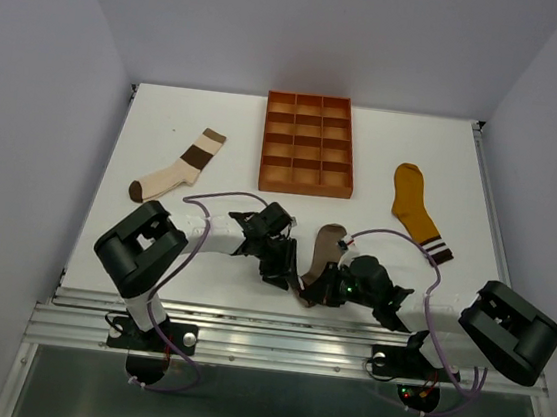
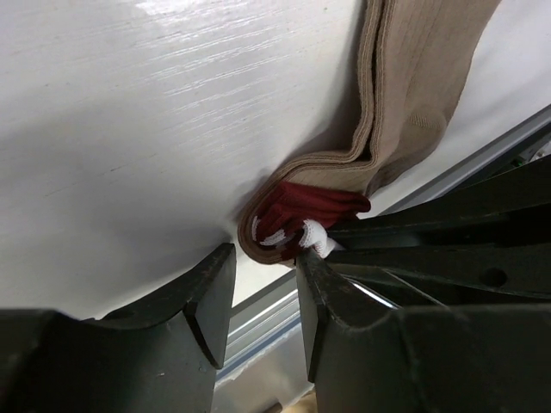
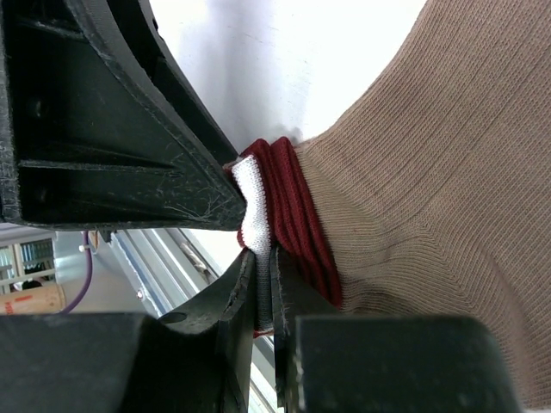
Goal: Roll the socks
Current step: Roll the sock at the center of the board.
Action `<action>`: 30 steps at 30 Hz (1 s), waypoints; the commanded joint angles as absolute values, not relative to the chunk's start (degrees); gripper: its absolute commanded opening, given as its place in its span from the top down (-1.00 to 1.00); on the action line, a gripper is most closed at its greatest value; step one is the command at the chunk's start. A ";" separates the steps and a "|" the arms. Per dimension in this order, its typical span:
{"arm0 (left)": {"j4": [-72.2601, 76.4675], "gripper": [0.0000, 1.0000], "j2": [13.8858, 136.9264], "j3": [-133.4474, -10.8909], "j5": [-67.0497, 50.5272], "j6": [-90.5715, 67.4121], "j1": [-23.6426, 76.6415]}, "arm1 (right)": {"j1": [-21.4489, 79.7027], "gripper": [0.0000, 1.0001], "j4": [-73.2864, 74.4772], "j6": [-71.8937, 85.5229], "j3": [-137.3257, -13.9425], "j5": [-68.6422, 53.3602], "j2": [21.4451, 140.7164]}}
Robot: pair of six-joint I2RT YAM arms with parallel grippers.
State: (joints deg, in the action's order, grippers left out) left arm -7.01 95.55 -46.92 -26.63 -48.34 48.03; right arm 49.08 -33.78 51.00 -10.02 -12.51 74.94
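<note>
The taupe sock (image 1: 328, 244) lies near the table's front edge, its maroon-and-white cuff (image 2: 301, 219) curled over at the near end. My right gripper (image 3: 263, 275) is shut on the cuff's white band (image 3: 256, 215), pinching it between both fingers. My left gripper (image 2: 265, 284) stands open at the curled cuff, with the cuff's edge between its fingers; its right fingertip (image 2: 320, 271) touches the cuff. From above, the left gripper (image 1: 277, 269) and right gripper (image 1: 317, 291) meet at the sock's near end. The colour-blocked sock (image 1: 178, 167) and mustard sock (image 1: 415, 206) lie flat, apart from both grippers.
An orange tray (image 1: 307, 143) with square compartments stands at the back centre. The metal rail of the table's front edge (image 1: 274, 334) runs just below the grippers. The left gripper's finger (image 3: 112, 129) fills the upper left of the right wrist view.
</note>
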 commanded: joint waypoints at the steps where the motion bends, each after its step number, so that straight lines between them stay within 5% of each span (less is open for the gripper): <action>1: -5.27 0.15 97.38 -48.60 -27.16 -46.94 48.60 | 48.60 0.99 -31.81 49.57 -10.55 -12.30 76.29; 6: -4.92 0.42 98.52 -49.57 -27.16 -46.58 48.95 | 48.60 0.99 -32.43 49.13 -10.81 -13.09 76.90; 9: -5.36 1.00 98.88 -49.92 -26.02 -46.93 49.22 | 48.60 0.99 -32.70 48.08 -11.51 -14.49 77.34; 14: -13.94 1.00 97.30 -52.03 -13.93 -49.12 49.57 | 48.60 0.66 -32.26 44.49 -13.00 -18.61 77.34; 18: -21.34 1.00 95.45 -54.49 -7.40 -50.53 50.80 | 48.60 0.15 -30.24 41.32 -15.81 -22.66 76.29; 30: -39.98 1.00 94.57 -57.65 -4.22 -53.61 50.98 | 54.48 -0.11 -14.24 25.85 -23.73 -12.24 67.15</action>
